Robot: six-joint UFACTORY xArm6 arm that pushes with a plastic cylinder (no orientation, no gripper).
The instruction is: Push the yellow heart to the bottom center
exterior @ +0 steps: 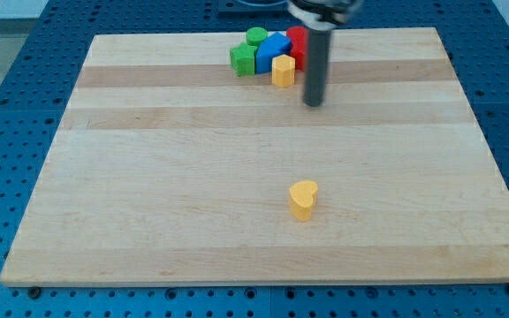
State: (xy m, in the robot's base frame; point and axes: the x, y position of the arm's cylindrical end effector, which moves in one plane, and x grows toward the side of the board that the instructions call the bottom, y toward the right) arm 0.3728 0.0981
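Note:
The yellow heart [303, 199] lies alone on the wooden board [148, 194], a little right of centre in the lower half. My tip [313, 102] touches the board near the view's top, well above the heart and slightly to its right. The tip stands just right of a cluster of blocks and touches none of them that I can see.
A cluster sits at the top centre: a yellow block [283, 70], a blue block [272, 49], a green block [244, 59], a green round block [255, 36] and a red block [296, 41] partly behind the rod. Blue perforated table [7, 132] surrounds the board.

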